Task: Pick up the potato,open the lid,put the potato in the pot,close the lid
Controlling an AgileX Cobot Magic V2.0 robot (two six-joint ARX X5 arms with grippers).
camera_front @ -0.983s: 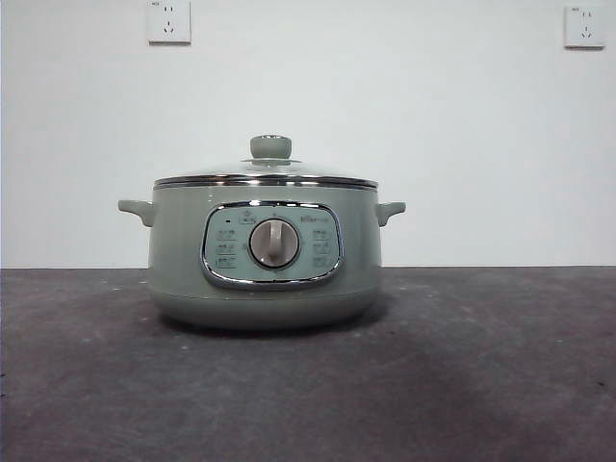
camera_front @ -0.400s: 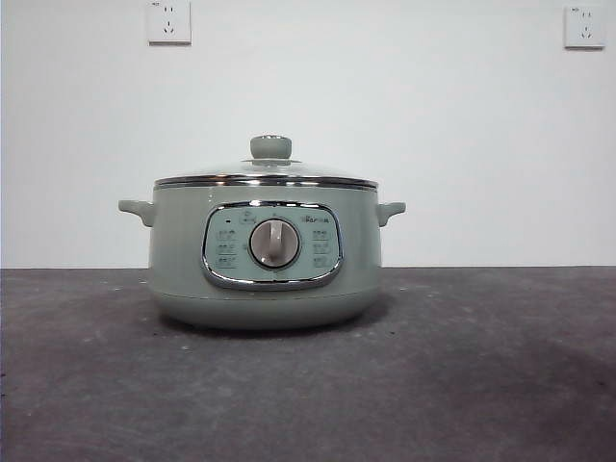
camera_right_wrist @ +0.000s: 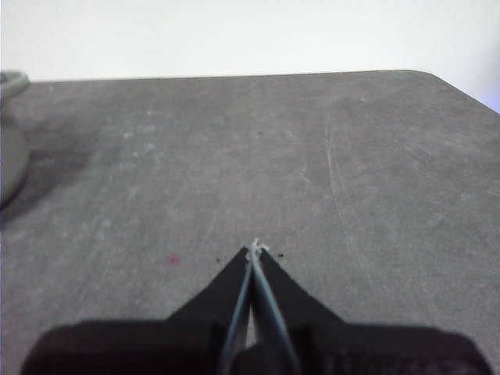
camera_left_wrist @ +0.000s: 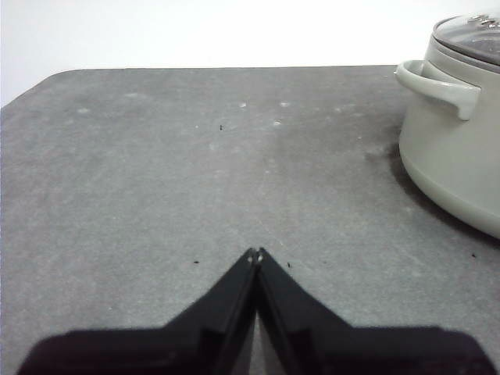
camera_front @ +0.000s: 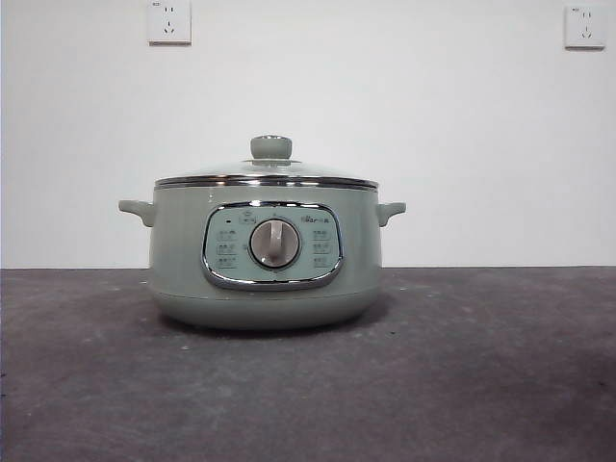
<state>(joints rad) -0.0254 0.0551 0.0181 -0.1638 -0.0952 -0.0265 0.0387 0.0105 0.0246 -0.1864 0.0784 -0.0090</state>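
Now, counting off: one pot, sage green, square on the dark table, front panel and single silver dial facing the low camera. One lid, seated flat on the pot's rim, chrome edge level all round, one green knob on top at twelve o'clock of the pot. Two side handles, one at nine o'clock, one at three o'clock. Potato: none to be seen in any view; cannot tell through the glass whether it lies inside the pot.

Two grippers, both waiting, neither showing in the front view. Left gripper hanging over bare table, jaws pressed together tip to tip, clasping nothing; pot off at about two o'clock of its tips, well apart, one handle and a slice of lid showing. Right gripper likewise clenched with nothing between the jaws, above bare table; only a sliver of the pot at about ten o'clock, well apart.

Around it: two white wall sockets, one high at eleven o'clock, one high at one o'clock, on a plain white wall. A small red fleck on the table near the right gripper. Nothing standing between either gripper and the pot.
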